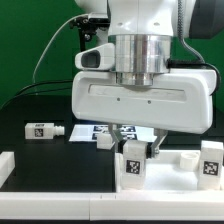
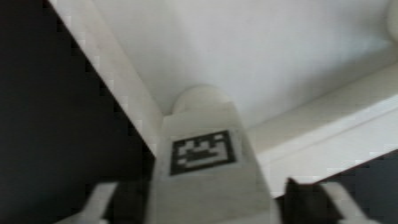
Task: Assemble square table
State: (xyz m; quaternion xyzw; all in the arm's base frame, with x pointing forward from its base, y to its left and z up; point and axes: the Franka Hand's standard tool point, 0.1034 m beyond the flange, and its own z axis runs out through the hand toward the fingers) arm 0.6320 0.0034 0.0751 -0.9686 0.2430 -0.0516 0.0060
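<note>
We are starting with the biggest part. The square table top point(image 2: 311, 60) is lying flat on the table. We are judging that it is sitting by the table edge nearest the exterior camera, toward the exterior view's right, where the arm is hiding part of it.

The gripper point(image 1: 137, 140) is hanging directly over the first leg point(image 1: 134, 168), which is standing upright at the border of the top with its tag facing the exterior camera. The second leg point(image 1: 210, 160) is also standing upright, further to the exterior view's right. We are not able to tell whether either one is already screwed in.

The third leg point(image 1: 45, 130) is lying on its side on the dark table, well apart, toward the exterior view's left. The fourth white piece point(image 1: 100, 140), which we are taking for the last leg, is lying just beside the marker board point(image 1: 92, 129).

In the wrist view the fingers point(image 2: 111, 205) are standing about half open on both sides of the first leg point(image 2: 201, 150). A small gap is showing on each side, so nothing is being held.

We are judging the task to be about half done at best: two legs are waiting loose.
</note>
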